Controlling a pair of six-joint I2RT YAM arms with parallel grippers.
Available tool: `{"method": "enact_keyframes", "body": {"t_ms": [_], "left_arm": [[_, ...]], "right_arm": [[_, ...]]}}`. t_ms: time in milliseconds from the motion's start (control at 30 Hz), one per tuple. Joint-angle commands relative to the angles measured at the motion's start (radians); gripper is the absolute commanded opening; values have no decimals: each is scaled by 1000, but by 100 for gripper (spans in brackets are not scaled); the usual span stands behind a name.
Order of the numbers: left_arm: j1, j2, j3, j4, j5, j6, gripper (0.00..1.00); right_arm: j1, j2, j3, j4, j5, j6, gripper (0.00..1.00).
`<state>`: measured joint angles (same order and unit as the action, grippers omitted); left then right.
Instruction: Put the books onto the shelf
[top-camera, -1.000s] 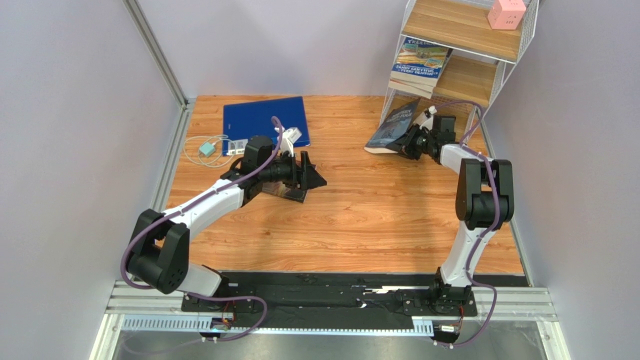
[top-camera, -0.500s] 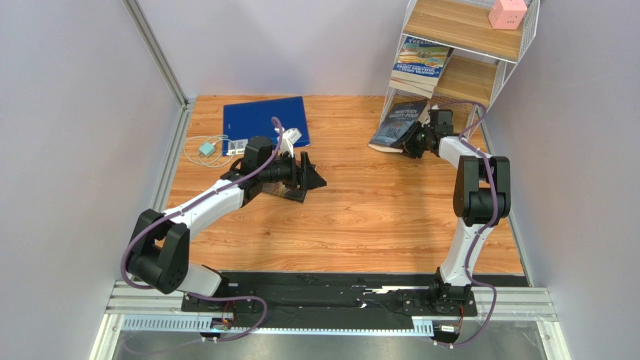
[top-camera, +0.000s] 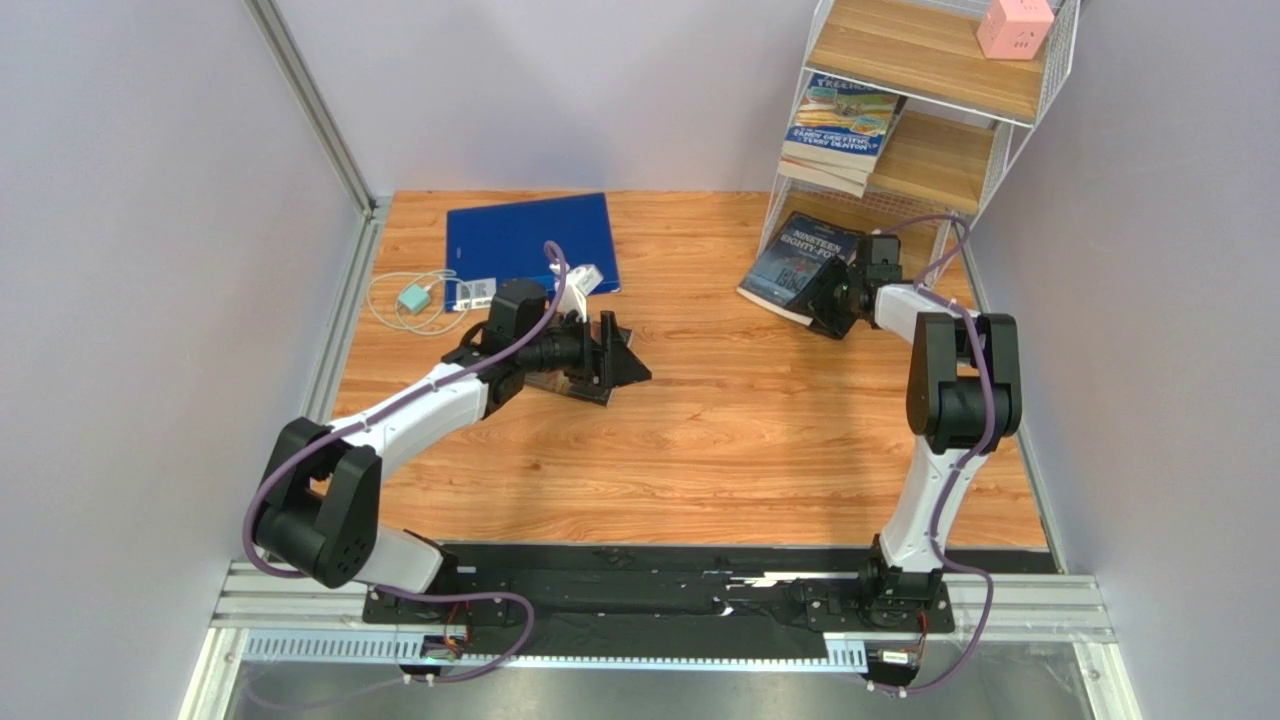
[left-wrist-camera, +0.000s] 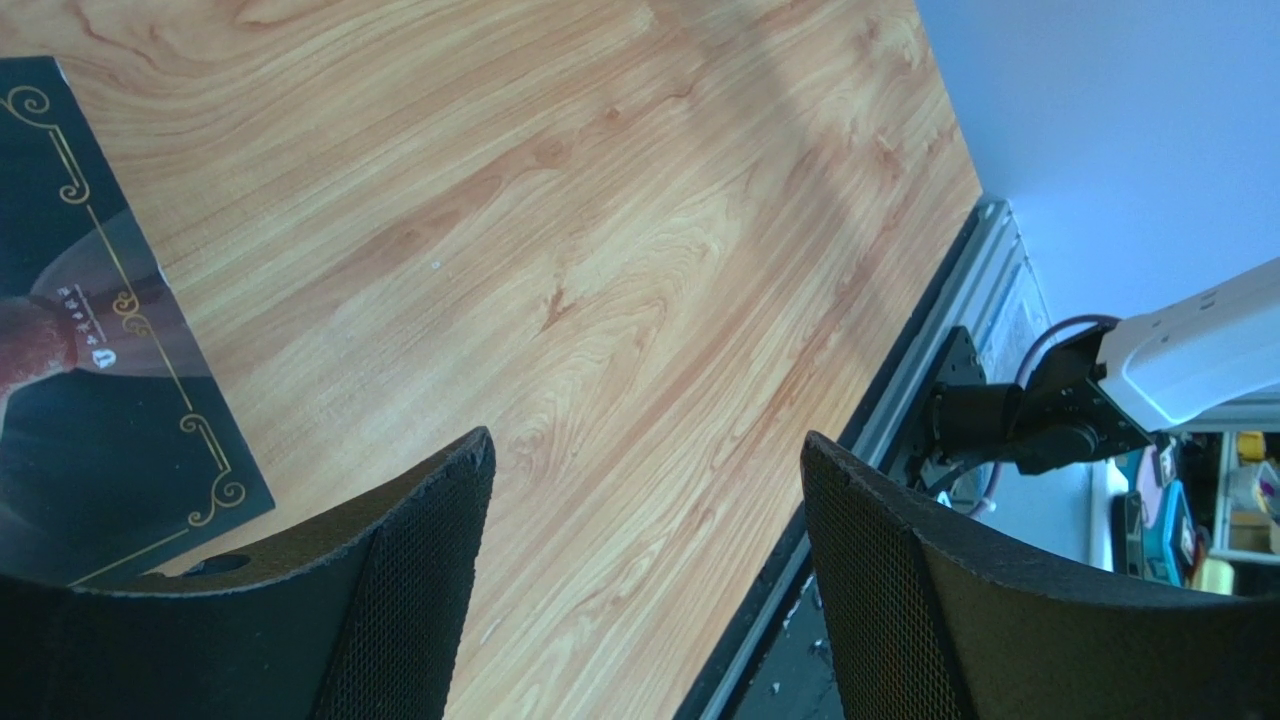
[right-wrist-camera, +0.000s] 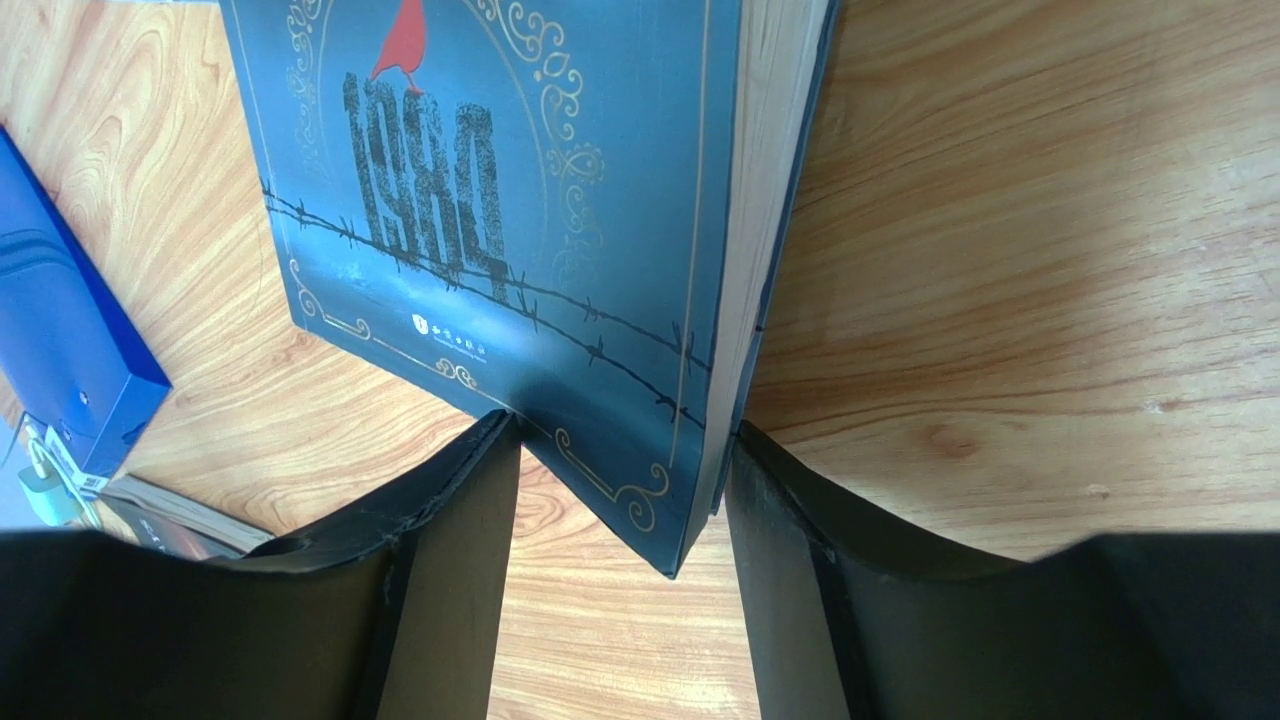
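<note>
Blue binder (top-camera: 526, 240) lies near left hand (top-camera: 619, 356).

Bright, even light; soft shadows.

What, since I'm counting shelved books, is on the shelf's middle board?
A stack of books, a colourful cover uppermost. Edges of others show beneath it; their covers and number are hidden.

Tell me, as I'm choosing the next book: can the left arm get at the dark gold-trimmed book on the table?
Probably yes. The left pincer hangs open close by the dark book, which lies flat on the table with nothing seen on it. Its flat edge may be awkward to pinch.
</note>
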<state>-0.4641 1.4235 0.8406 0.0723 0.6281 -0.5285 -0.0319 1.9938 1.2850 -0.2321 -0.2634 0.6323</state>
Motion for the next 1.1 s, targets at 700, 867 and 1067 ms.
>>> {"method": "enact_keyframes", "body": {"t_ms": [700, 867, 1067], "left_arm": [[-4, 11, -41, 84, 25, -1, 80], [-4, 2, -54, 90, 21, -7, 80], [-4, -8, -64, 95, 18, -10, 80]], "right_arm": [[132, -231, -201, -27, 297, -169, 0], [144, -126, -104, -85, 311, -158, 0], [159, -24, -23, -138, 363, -131, 0]]}}
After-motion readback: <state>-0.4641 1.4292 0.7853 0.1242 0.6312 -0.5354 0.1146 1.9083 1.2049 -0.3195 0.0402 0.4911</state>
